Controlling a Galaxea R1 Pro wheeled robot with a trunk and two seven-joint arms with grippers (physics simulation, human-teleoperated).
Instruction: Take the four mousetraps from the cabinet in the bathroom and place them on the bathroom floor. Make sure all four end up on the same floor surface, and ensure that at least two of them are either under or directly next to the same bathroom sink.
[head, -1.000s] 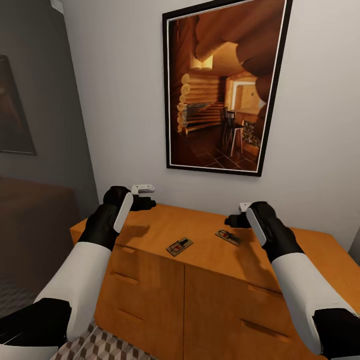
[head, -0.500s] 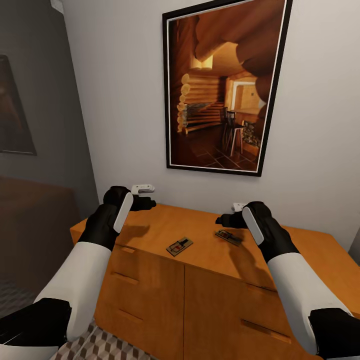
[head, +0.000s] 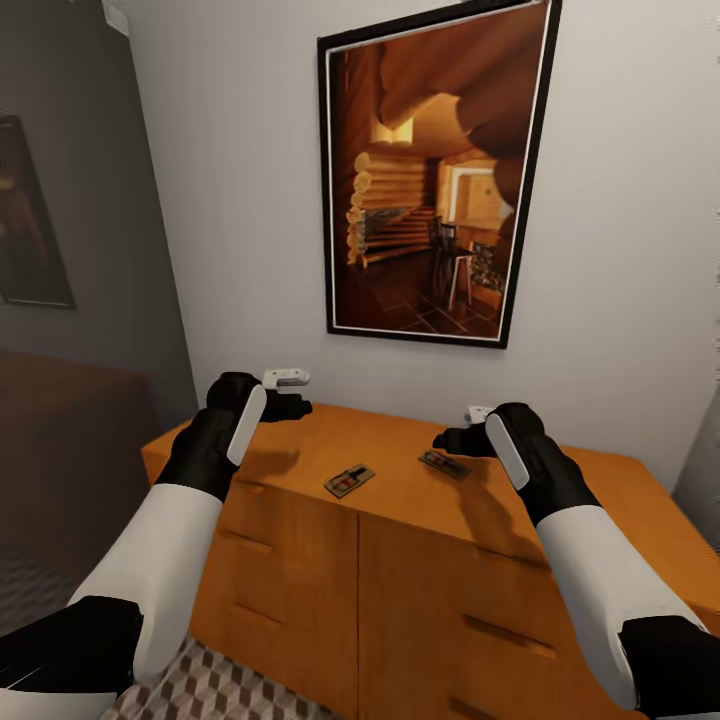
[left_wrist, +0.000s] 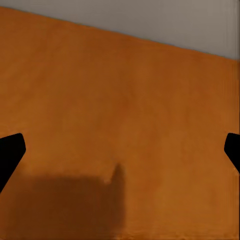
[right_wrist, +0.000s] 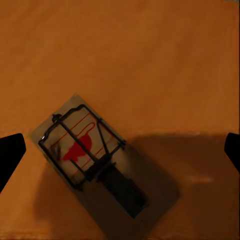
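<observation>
Head view puts our right end effector (head: 452, 440) hovering directly over one mousetrap (head: 444, 464) on the cabinet (head: 420, 560) surface, centre-right of frame; a second mousetrap (head: 349, 480) lies toward lower centre, between our arms. Our right wrist view shows the near trap (right_wrist: 102, 162) below spread fingertips, its long axis diagonal to the gap, so we judge a wrist turn comes first. Our left end effector (head: 288, 408), also spread, hangs farther off.

Head camera overlooks cabinet (head: 420, 520); wrist cameras face its top closely (shared surface).
</observation>
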